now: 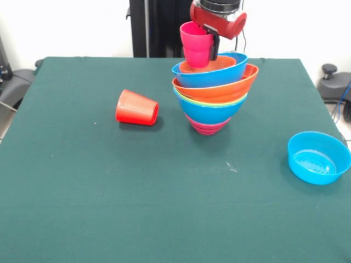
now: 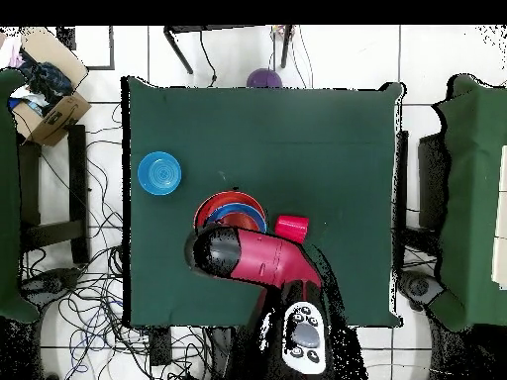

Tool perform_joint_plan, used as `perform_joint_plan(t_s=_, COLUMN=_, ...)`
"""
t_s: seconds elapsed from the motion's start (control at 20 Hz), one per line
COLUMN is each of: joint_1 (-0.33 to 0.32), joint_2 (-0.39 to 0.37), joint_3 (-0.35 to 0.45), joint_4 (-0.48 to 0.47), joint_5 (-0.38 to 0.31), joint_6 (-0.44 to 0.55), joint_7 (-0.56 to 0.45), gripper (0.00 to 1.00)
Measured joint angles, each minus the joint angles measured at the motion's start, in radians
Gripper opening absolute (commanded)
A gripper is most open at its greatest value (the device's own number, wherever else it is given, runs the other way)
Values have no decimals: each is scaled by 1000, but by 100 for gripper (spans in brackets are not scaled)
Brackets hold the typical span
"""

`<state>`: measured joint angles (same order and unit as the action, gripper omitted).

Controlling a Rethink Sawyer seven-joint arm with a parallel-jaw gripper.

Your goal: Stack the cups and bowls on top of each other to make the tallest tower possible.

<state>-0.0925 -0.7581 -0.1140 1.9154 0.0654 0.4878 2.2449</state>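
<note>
The tower [image 1: 213, 98] stands at the table's far middle: a small magenta bowl at the bottom, then blue, lime green, large orange and blue bowls, with a small orange bowl [image 1: 204, 66] nested in the top. The pink cup [image 1: 196, 45] stands upright in that top bowl. My gripper [image 1: 208, 48] comes down from above and is shut on the pink cup's right wall; one black finger [image 1: 213, 47] shows. The red-orange cup [image 1: 137, 108] lies on its side left of the tower. In the overhead view the arm's head [image 2: 223, 251] covers most of the tower [image 2: 220, 208]; the red-orange cup [image 2: 291, 228] lies beside it.
A light blue bowl [image 1: 319, 157] sits upright near the table's right edge, at the left in the overhead view [image 2: 158, 172]. A purple bowl [image 2: 263, 77] lies off the table past its near edge. A cardboard box [image 2: 45, 99] sits beside a side table.
</note>
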Motion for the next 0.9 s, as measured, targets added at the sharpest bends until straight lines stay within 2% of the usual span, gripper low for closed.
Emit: perform_joint_plan(t_s=0.9, joint_1=-27, joint_2=-6, joint_3=26, joint_4=36, joint_5=0, joint_6=-38, joint_7=0, gripper=0)
